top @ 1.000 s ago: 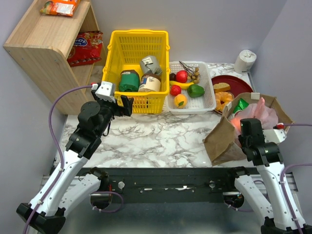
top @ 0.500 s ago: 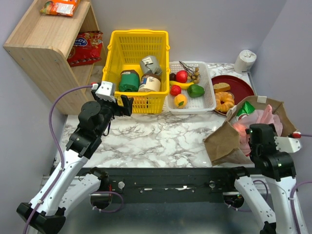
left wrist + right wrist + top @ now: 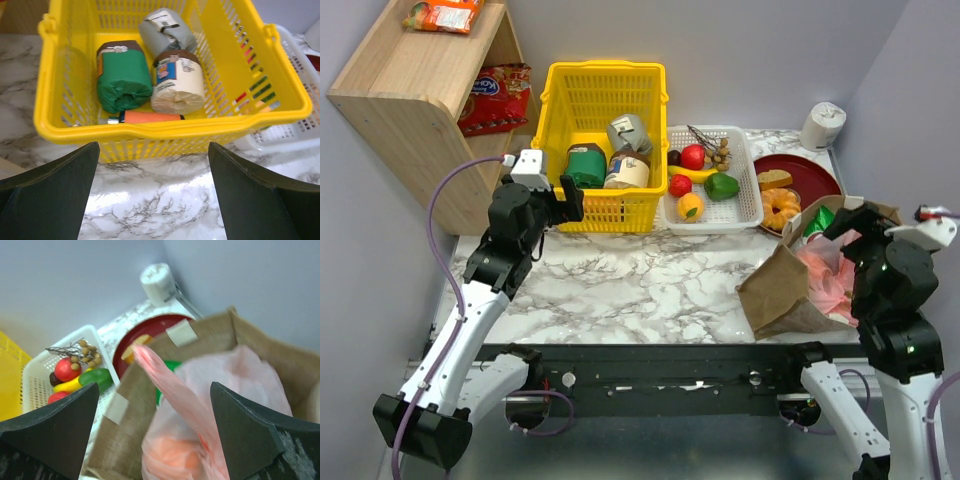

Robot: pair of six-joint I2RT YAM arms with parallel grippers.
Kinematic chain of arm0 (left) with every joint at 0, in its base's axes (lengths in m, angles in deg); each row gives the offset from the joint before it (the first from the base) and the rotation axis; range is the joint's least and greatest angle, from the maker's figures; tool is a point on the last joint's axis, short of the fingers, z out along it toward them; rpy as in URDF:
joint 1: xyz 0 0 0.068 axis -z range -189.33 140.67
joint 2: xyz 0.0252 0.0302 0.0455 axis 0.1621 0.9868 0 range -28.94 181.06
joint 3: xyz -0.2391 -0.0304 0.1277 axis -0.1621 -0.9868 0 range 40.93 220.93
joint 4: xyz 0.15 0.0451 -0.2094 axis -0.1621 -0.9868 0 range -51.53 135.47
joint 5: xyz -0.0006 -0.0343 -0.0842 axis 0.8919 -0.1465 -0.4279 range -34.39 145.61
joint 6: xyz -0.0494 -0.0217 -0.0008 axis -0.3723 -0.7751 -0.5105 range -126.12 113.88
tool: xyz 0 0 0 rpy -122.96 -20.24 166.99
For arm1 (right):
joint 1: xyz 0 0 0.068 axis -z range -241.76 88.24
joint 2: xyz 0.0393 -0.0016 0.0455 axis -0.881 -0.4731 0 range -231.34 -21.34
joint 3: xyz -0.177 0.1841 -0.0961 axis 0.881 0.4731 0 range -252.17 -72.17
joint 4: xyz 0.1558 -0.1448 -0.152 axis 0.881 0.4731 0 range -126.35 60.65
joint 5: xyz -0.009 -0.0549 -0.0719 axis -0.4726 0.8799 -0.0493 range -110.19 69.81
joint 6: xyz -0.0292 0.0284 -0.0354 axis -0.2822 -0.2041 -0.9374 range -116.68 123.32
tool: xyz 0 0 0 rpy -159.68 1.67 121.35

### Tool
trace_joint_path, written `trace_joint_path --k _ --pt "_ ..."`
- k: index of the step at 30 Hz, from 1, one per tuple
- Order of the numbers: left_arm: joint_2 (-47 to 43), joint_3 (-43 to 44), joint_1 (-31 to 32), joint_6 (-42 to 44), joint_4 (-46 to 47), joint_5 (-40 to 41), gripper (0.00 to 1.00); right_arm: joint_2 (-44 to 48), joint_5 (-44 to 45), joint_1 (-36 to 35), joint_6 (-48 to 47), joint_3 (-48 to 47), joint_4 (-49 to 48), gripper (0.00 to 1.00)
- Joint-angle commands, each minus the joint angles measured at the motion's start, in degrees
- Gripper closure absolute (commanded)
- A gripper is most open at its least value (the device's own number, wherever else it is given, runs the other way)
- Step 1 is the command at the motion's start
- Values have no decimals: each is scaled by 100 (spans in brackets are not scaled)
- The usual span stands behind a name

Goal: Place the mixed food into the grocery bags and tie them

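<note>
The brown paper bag stands at the right of the table, with the pink plastic bag inside it. A green crisp packet pokes out at the bag's far side. My right gripper hangs open just above the bag. In the right wrist view a loose pink handle rises between its open jaws, touching neither. A round orange shape shows through the plastic. A yellow banana lies in the white tray. My left gripper is open and holds nothing, facing the yellow basket.
The basket holds wrapped packets. A white tray carries red, green and orange fruit. A red plate with a doughnut sits behind the bag, next to a white roll. A wooden shelf with snack packets stands far left.
My right gripper opened, let go of the pink bag and lifted up and to the right. The left gripper shifted slightly left along the basket's front.
</note>
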Motion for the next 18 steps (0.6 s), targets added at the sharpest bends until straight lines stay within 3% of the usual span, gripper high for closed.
trace_joint_path --k 1,5,11,18 --pt "-99 260 -283 -177 110 -243 1 -1119 -1403 10 -1476 -933 -714 0" --pt "-327 321 -283 -123 154 249 1 -1929 -1968 10 -1372 -1647 -343 0" --pt "-714 321 -283 79 243 680 1 -1394 -2918 18 -1372 -849 -1686 0" --pt "-793 330 -283 184 225 787 1 -1429 -3129 18 -1468 -566 -1890 0"
